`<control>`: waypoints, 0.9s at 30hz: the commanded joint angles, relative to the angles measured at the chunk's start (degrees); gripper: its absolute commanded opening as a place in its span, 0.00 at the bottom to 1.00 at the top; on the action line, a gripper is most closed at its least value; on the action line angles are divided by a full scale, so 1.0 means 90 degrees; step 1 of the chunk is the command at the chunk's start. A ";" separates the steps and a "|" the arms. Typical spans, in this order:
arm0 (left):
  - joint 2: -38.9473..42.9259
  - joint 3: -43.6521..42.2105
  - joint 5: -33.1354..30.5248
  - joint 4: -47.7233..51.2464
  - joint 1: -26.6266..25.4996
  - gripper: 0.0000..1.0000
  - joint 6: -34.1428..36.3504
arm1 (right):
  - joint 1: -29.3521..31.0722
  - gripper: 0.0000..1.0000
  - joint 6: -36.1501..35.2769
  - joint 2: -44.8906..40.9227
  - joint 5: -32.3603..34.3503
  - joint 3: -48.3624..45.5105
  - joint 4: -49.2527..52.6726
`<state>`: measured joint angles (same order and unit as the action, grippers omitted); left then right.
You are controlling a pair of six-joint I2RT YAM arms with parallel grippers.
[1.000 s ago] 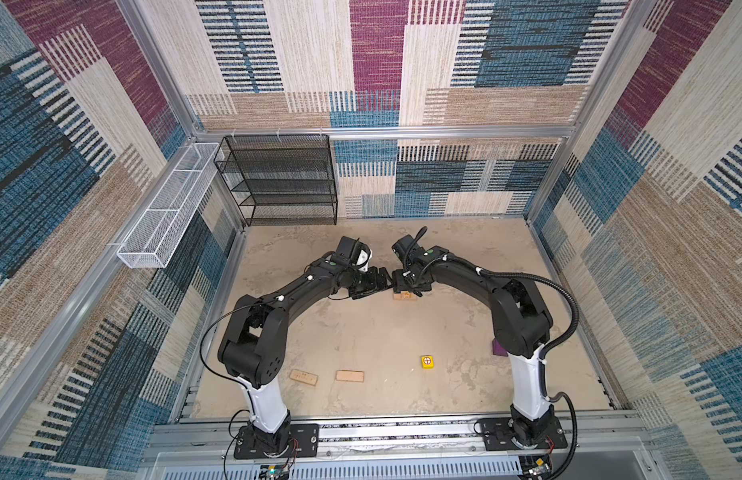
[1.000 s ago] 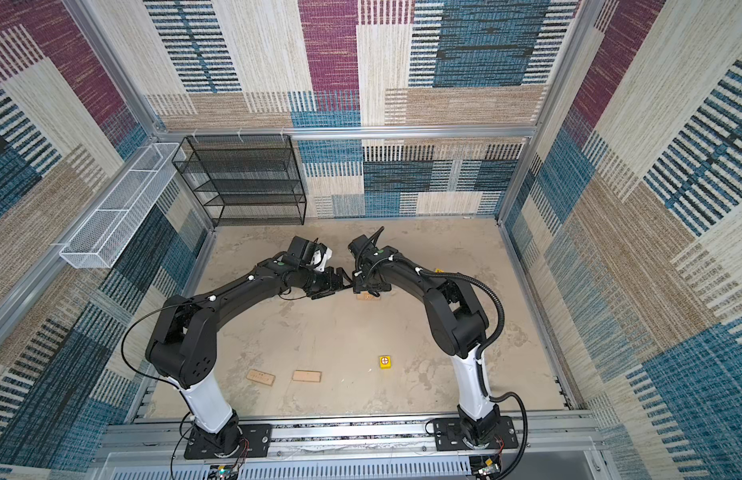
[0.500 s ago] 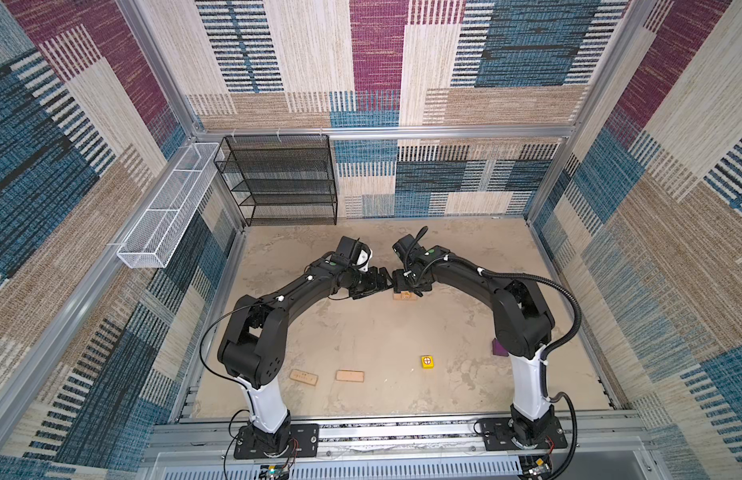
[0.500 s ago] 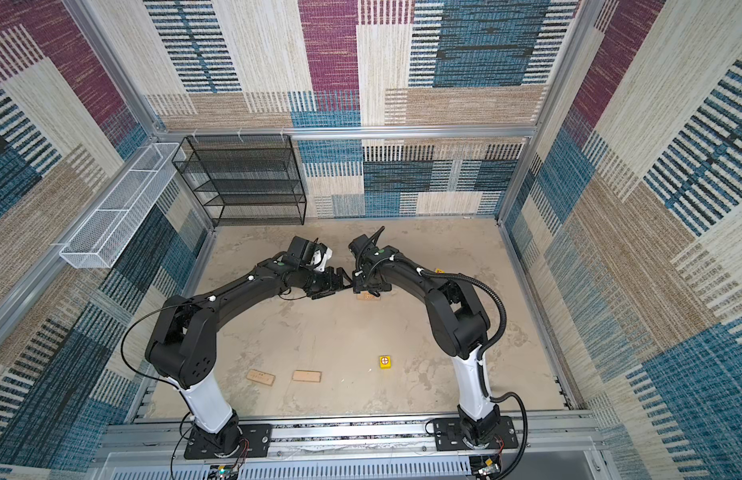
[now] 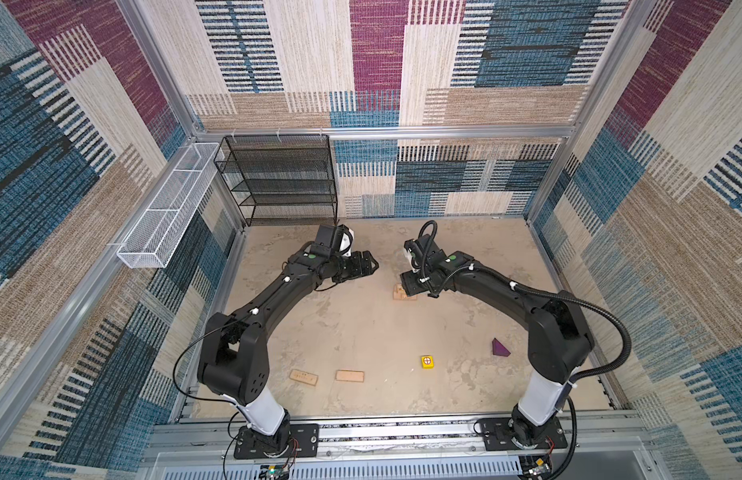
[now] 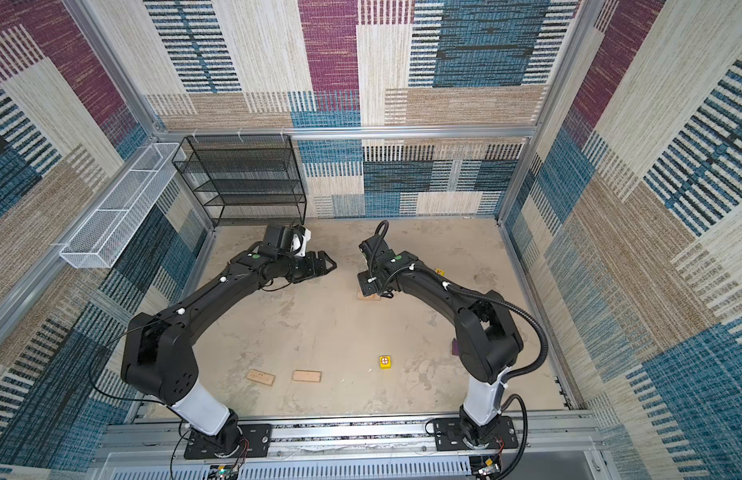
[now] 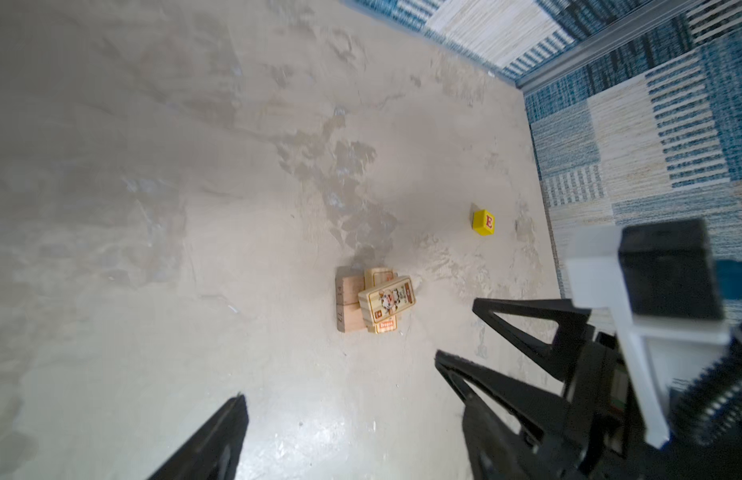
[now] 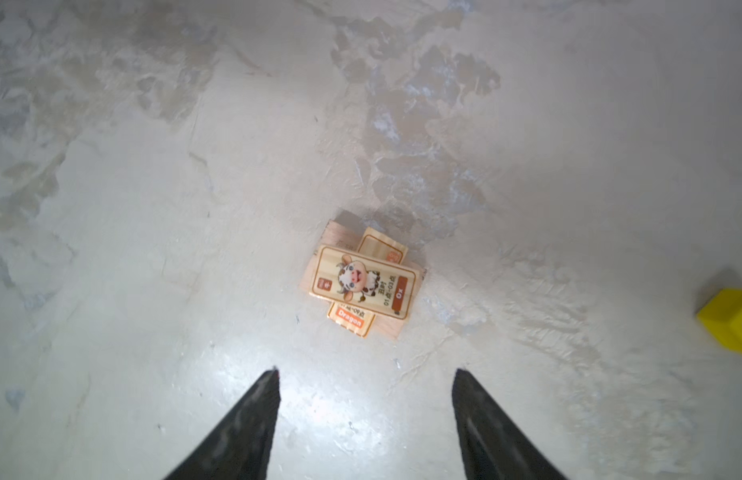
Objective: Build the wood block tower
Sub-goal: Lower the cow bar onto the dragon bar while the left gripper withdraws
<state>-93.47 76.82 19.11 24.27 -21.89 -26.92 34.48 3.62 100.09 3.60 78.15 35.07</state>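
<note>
The tower (image 7: 377, 305) stood three planks high toward the back of the floor (image 5: 361, 332). Its ox-printed top plank (image 8: 363, 280) lay crosswise, ends overhanging the plank beneath. The right gripper (image 8: 366, 370) hung over it without touching, jaws wide and empty. The left gripper (image 5: 371, 266) hovered well off to the side, jaws parted, holding nothing. A lettered yellow cube (image 7: 483, 222) sat apart on the stack's right. The second yellow cube (image 5: 427, 362), purple wedge (image 5: 500, 348), printed loose plank (image 5: 304, 377) and plain loose plank (image 5: 350, 376) lay near the front rail, with broad bare floor between them and the stack.
</note>
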 commanded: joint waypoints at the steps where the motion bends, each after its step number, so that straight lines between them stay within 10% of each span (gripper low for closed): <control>1: 0.0332 0.0172 -0.0645 0.0411 0.0001 0.87 0.0890 | -0.0003 0.74 -0.2728 -0.0587 -0.1222 -0.0717 -0.1091; 11: 0.0892 0.0078 -0.0483 0.0803 -0.0004 0.90 0.1522 | -0.0374 0.65 -0.5879 -0.1033 -0.1864 -0.1124 -0.1669; 14: 0.0727 0.0290 -0.0402 0.1021 0.0003 0.90 0.1672 | -0.0598 0.51 -0.6114 -0.0447 -0.2129 -0.0351 -0.0690; 27: 0.0683 0.0478 -0.0275 0.1325 0.0001 0.90 0.1907 | -0.0832 0.51 -0.6122 0.0977 -0.2363 0.0647 0.0034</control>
<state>-87.31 80.44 15.22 35.07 -21.89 -11.62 27.20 -51.05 107.61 -16.10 83.02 33.78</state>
